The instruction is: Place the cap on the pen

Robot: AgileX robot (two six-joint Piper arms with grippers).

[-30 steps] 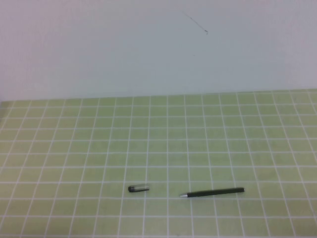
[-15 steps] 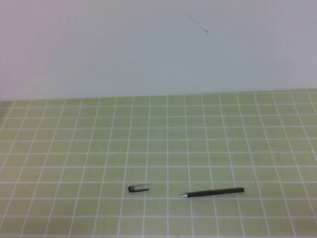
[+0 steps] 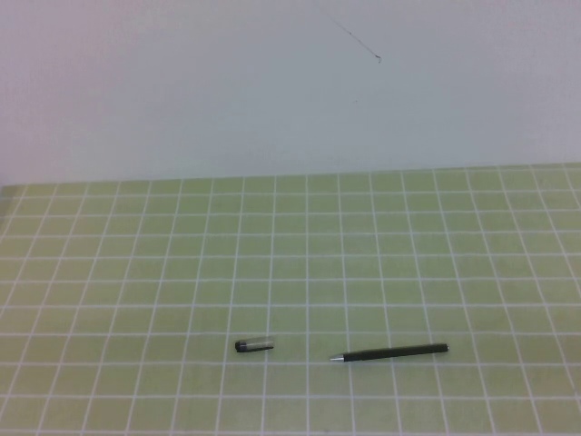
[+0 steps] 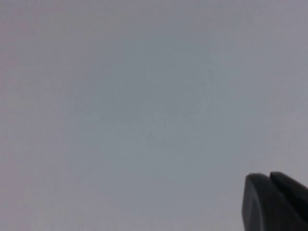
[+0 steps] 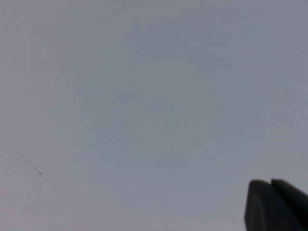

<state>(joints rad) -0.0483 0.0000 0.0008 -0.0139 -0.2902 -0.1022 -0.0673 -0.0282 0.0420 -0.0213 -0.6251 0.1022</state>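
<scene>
The green gridded bench [image 3: 136, 272] carries only two small things, near its front edge. The pen [image 3: 390, 352] lies flat, silvery tip toward the short cap [image 3: 254, 345], a gap between them (tip facing cap probably suits a straight push-on). Neither arm shows in the high view. Each wrist camera faces blank wall; the left pincer [image 4: 274, 202] and right pincer [image 5: 275, 204] show only a dark corner, but both are shut.

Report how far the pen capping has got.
Nothing is done yet. The pen lies uncapped on the green grid mat, its cap apart to its left. Nothing is in hand: the left gripper and right gripper face the blank wall. Picking up both and joining them remains.
</scene>
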